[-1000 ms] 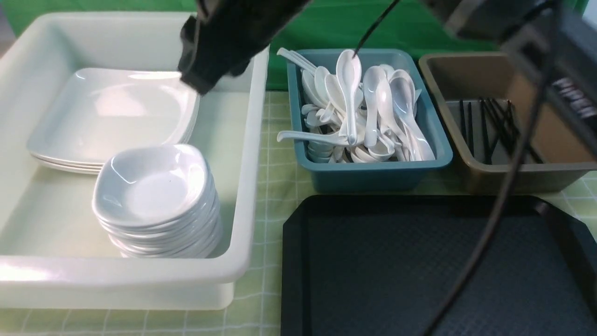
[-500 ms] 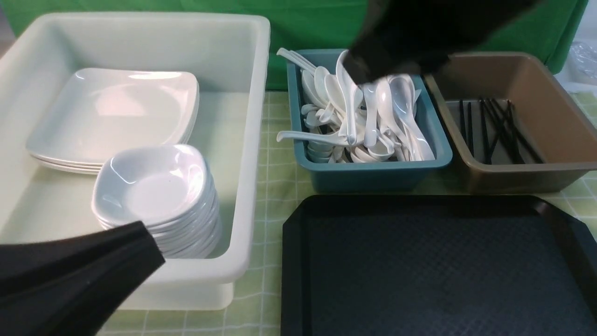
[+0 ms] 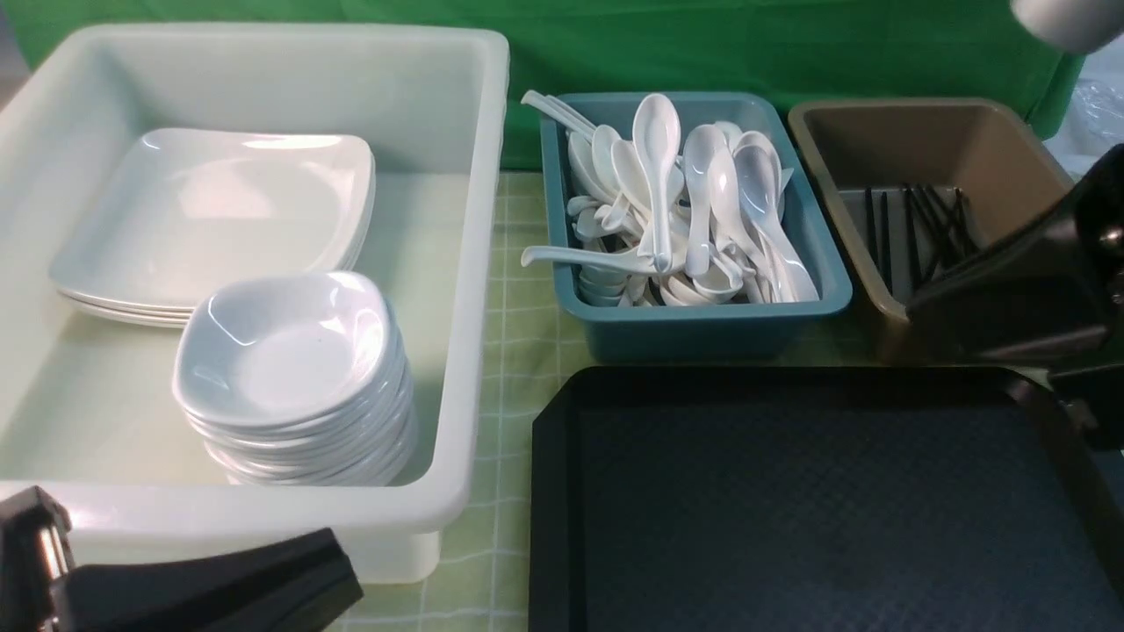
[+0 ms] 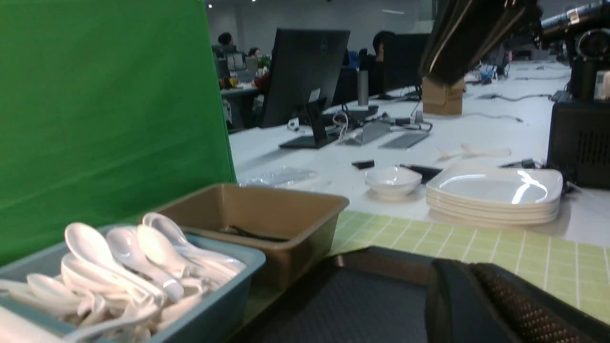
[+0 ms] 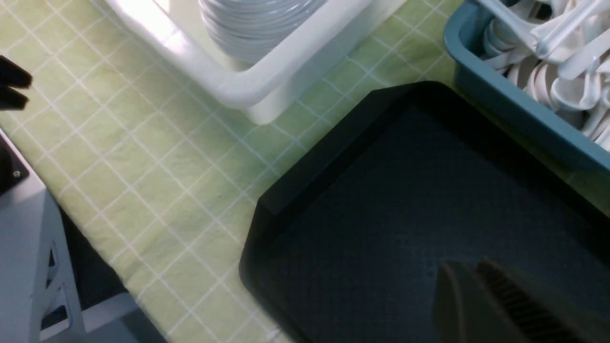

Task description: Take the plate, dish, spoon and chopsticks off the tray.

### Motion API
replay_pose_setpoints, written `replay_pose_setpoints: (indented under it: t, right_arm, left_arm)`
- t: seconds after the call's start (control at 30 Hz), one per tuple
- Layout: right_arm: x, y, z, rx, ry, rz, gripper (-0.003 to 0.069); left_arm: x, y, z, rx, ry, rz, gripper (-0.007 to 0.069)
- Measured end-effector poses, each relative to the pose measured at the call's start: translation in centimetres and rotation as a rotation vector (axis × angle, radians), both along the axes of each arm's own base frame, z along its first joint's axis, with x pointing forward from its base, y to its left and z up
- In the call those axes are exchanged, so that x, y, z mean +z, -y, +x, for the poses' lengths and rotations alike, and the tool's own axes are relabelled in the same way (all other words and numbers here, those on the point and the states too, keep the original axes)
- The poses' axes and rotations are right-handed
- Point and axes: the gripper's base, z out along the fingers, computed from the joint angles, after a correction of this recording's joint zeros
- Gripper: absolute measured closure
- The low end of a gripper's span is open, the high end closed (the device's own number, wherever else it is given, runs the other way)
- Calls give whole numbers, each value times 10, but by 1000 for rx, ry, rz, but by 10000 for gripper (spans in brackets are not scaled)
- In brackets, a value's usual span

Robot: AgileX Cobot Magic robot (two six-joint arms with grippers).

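The black tray (image 3: 790, 509) lies at the front right and its surface is bare; it also shows in the left wrist view (image 4: 343, 305) and the right wrist view (image 5: 405, 200). A stack of large white plates (image 3: 211, 211) and a stack of small white dishes (image 3: 290, 351) sit in the white tub (image 3: 479, 263). White spoons (image 3: 685, 202) fill the teal bin (image 3: 702, 329). Black chopsticks (image 3: 922, 228) lie in the brown bin (image 3: 878, 132). My left gripper (image 3: 347, 575) is well above the table at the front left, shut and empty. My right gripper (image 3: 918, 312) is by the tray's far right corner, shut and empty.
A green checked cloth (image 3: 518, 351) covers the table, with a green backdrop (image 3: 702, 44) behind the bins. In the left wrist view, another stack of plates (image 4: 495, 190) and a small bowl (image 4: 393, 181) stand on a white desk beyond the cloth.
The right arm has drawn back from over the tub. The left arm came down to the front left corner; the right arm swung out to the right edge.
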Motion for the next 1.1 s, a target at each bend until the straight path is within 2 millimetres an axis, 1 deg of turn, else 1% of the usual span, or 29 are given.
replay_pose_setpoints:
  t: [0.17, 0.23, 0.27, 0.3, 0.33, 0.37, 0.4, 0.43, 0.47, 0.5, 0.57, 0.6, 0.63, 0.67, 0.7, 0.77, 0.8, 0.83, 0.87, 0.9, 1.1]
  right_arm:
    - [2, 1, 0, -4, 21, 11, 567]
    - [6, 8, 0, -23, 65, 19, 569]
    - [8, 16, -1, -36, 102, 27, 585]
    - [8, 19, -1, -48, 110, 28, 594]
    - [5, 38, -5, -104, 159, 45, 623]
    - [4, 41, -5, -113, 164, 46, 626]
    - [-10, 66, -16, -209, 222, 68, 639]
    - [-19, 78, -22, -254, 258, 70, 641]
    - [-20, 83, -28, -265, 280, 80, 641]
    - [-45, 102, -42, -348, 385, 85, 641]
    - [-87, 117, -57, -427, 479, 72, 641]
    - [-104, 122, -61, -468, 521, 74, 641]
    - [-127, 125, -65, -507, 563, 86, 641]
    - [-136, 127, -66, -522, 576, 92, 641]
    - [-181, 130, -70, -591, 607, 132, 641]
    - [-216, 132, -73, -652, 595, 163, 641]
    - [-219, 133, -73, -655, 594, 162, 641]
    - [-240, 134, -75, -692, 580, 171, 641]
    - [-243, 134, -75, -697, 571, 175, 641]
    - [-262, 135, -77, -723, 553, 179, 641]
    - [-269, 136, -80, -735, 521, 164, 641]
  left_arm:
    - [-10, 0, 0, 1, -18, 26, 568]
    - [-12, 0, 0, 1, -22, 32, 566]
    - [-13, 0, 0, 1, -23, 34, 564]
    - [-14, 0, 0, 1, -24, 35, 564]
    - [-16, 0, 0, 1, -27, 39, 560]
    - [-16, 0, 0, 1, -28, 40, 560]
    - [-18, 0, 0, 1, -31, 45, 559]
    - [-20, 0, 0, 1, -34, 48, 559]
    - [-20, 0, 0, 1, -34, 49, 558]
    - [-21, 0, 0, 1, -37, 52, 558]
    - [-23, -1, 0, 0, -39, 55, 557]
    - [-24, -1, 0, 0, -41, 58, 557]
    - [-25, -1, 0, 0, -43, 60, 556]
    - [-25, -1, 0, 0, -44, 61, 556]
    - [-27, -1, -1, 0, -46, 64, 556]
    - [-28, -1, -1, 0, -48, 67, 554]
    - [-28, -1, -1, 0, -48, 67, 554]
    - [-28, -1, -1, 0, -47, 66, 551]
    - [-28, -1, -1, 0, -47, 66, 551]
    - [-28, -1, -1, 0, -46, 67, 550]
    - [-28, -1, -1, 0, -44, 68, 543]
